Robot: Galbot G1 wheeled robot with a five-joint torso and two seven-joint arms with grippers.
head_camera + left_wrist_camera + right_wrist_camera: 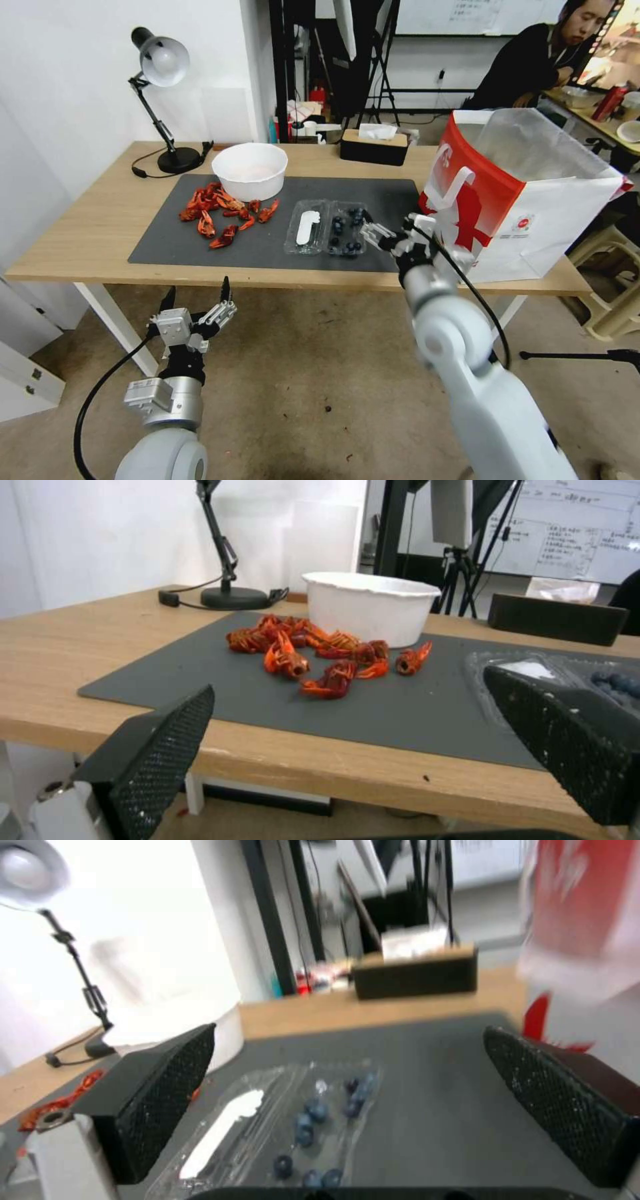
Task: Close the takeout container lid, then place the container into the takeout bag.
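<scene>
Head view shows the takeout container (327, 228) lying open on the table's dark mat (200, 243), lid (307, 227) flat. The right gripper (373, 235), jaws released, hovers just beside the blueberry half; closing has not begun. Next, the jaws must hook the lid's far edge. The left gripper (197, 300) waits released in front of the table; the takeout bag (533, 200) stands beyond the right jaws.

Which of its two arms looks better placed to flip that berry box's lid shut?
Probably the right. The right gripper hovers open beside the takeout container, whose lid lies flat open. The left gripper waits open in front of the table edge, farther off.
</scene>
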